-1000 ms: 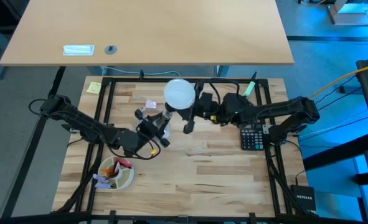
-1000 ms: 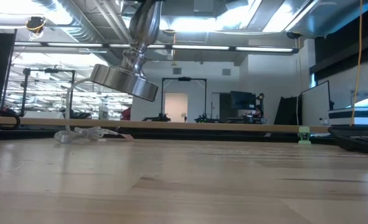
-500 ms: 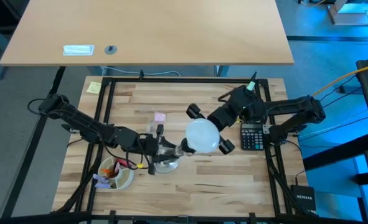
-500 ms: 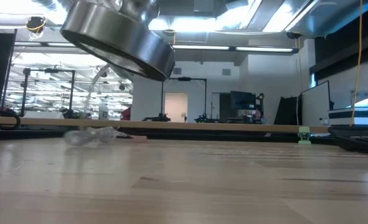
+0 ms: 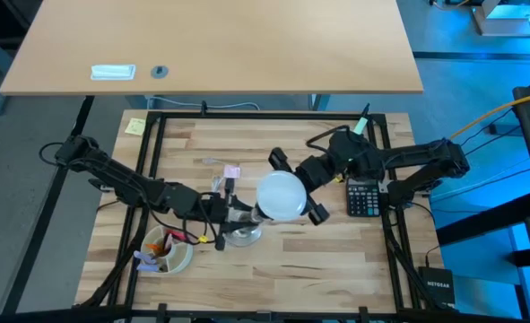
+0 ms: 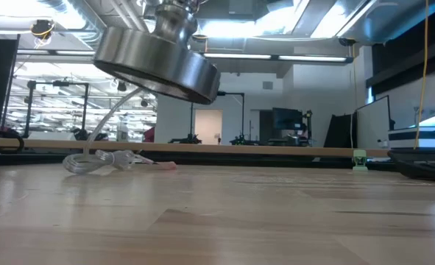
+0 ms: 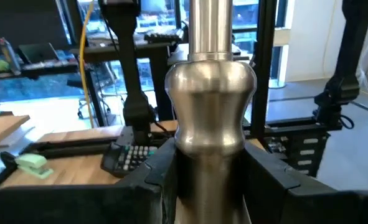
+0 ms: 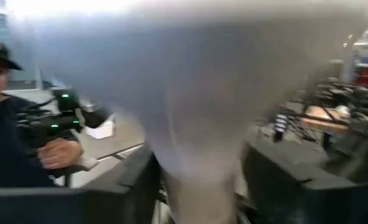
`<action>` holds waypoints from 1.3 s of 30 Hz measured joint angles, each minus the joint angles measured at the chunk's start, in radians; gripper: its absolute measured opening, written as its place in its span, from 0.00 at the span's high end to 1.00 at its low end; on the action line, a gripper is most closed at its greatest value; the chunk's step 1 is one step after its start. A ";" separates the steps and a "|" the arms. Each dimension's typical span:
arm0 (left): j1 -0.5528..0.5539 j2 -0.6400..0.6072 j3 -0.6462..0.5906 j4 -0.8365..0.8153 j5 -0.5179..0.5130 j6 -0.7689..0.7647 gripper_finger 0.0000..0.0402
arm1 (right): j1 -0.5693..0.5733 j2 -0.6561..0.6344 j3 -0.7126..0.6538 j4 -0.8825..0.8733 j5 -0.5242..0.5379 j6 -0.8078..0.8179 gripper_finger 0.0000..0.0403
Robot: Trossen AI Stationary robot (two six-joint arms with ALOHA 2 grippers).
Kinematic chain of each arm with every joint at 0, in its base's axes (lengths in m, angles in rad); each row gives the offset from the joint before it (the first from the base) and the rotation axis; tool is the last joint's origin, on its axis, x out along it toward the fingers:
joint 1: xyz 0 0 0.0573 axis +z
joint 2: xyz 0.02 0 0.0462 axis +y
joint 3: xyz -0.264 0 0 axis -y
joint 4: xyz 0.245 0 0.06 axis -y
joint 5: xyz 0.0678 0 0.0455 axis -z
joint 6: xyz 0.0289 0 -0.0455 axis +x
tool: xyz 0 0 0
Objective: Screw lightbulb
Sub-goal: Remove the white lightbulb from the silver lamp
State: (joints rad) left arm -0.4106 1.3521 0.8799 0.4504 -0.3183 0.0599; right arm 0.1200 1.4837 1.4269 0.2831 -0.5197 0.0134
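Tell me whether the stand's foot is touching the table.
Apart. The low view shows the stand tilted in the air, with open room visible between its foot and the table. The left gripper holds it by the stem.

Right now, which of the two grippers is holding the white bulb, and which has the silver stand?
The right gripper holds the lightbulb; the left gripper clamps the silver stand by its stem, tilted off the table.

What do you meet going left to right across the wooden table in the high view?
Yellow sticky note → bowl of small items → left gripper on the silver stand → lightbulb → calculator.
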 joint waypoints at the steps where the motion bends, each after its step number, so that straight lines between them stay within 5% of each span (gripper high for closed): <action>1: -0.002 0.000 0.000 0.006 -0.010 0.004 0.70 | 0.000 0.000 0.000 -0.002 0.019 -0.002 0.43; 6: -0.005 -0.004 0.000 0.005 -0.046 0.003 0.70 | -0.002 -0.022 0.000 -0.064 0.129 -0.066 0.16; 11: -0.020 -0.013 0.000 0.003 -0.161 0.013 0.70 | -0.002 -0.078 0.000 -0.209 0.261 -0.096 0.03; 19: -0.044 -0.023 0.000 0.015 -0.522 0.106 0.70 | -0.003 -0.192 0.000 -0.437 0.560 -0.129 0.05; 24: -0.016 -0.023 0.000 0.015 -0.811 0.154 0.70 | -0.003 -0.187 0.000 -0.413 0.743 -0.131 0.06; 29: 0.020 -0.023 0.000 0.013 -1.025 0.141 0.70 | -0.011 -0.127 0.000 -0.328 0.810 -0.144 0.06; 39: 0.037 -0.024 0.000 0.013 -1.051 0.144 0.70 | -0.045 0.021 -0.001 0.027 0.862 -0.176 0.06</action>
State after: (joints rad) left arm -0.3733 1.3285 0.8799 0.4634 -1.3693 0.2041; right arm 0.0745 1.5045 1.4261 0.3105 0.3418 -0.1629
